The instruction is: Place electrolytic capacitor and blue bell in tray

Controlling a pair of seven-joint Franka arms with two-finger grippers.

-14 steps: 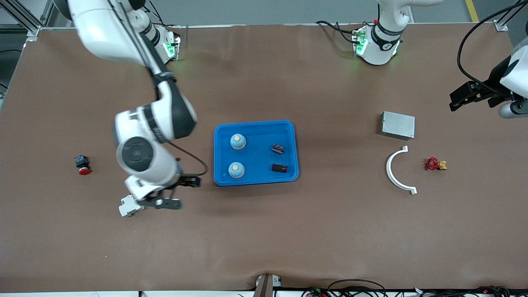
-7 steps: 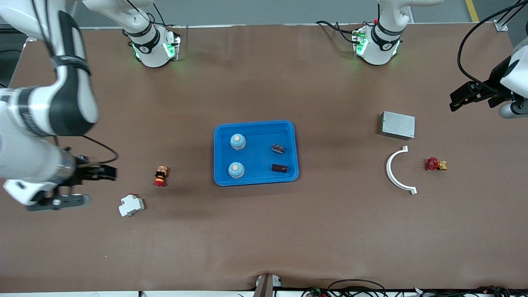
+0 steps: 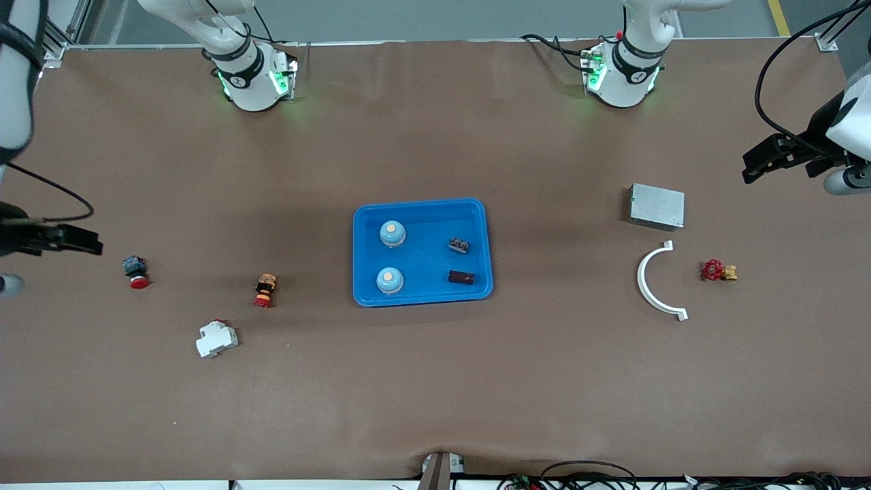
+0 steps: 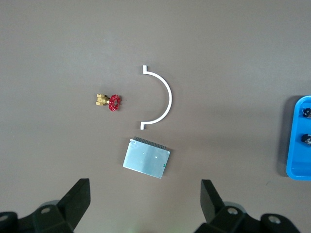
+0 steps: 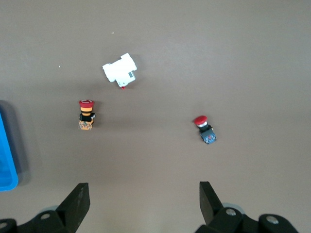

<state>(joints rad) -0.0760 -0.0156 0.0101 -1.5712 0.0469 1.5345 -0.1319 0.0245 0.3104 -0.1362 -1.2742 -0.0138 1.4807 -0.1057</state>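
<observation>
The blue tray (image 3: 423, 203) lies mid-table. In it are two blue bells (image 3: 392, 233) (image 3: 390, 280) and two small dark parts (image 3: 459, 245) (image 3: 461, 277). I cannot tell which part is the capacitor. My right gripper (image 3: 47, 262) is open and empty, up over the right arm's end of the table near a red push button (image 3: 137, 273). My left gripper (image 3: 793, 173) is open and empty, up over the left arm's end, and waits there. The tray's edge also shows in the left wrist view (image 4: 299, 141) and the right wrist view (image 5: 6, 165). Both grippers (image 4: 146, 196) (image 5: 143, 196) hold nothing.
Toward the left arm's end lie a silver box (image 3: 656, 206), a white arc (image 3: 646, 286) and a red valve (image 3: 716, 270). Toward the right arm's end lie an orange-and-red button (image 3: 265, 290) and a white breaker (image 3: 216, 339).
My right arm has swung from beside the tray out to its own end of the table, empty, uncovering the orange-and-red button. The left arm has not moved.
</observation>
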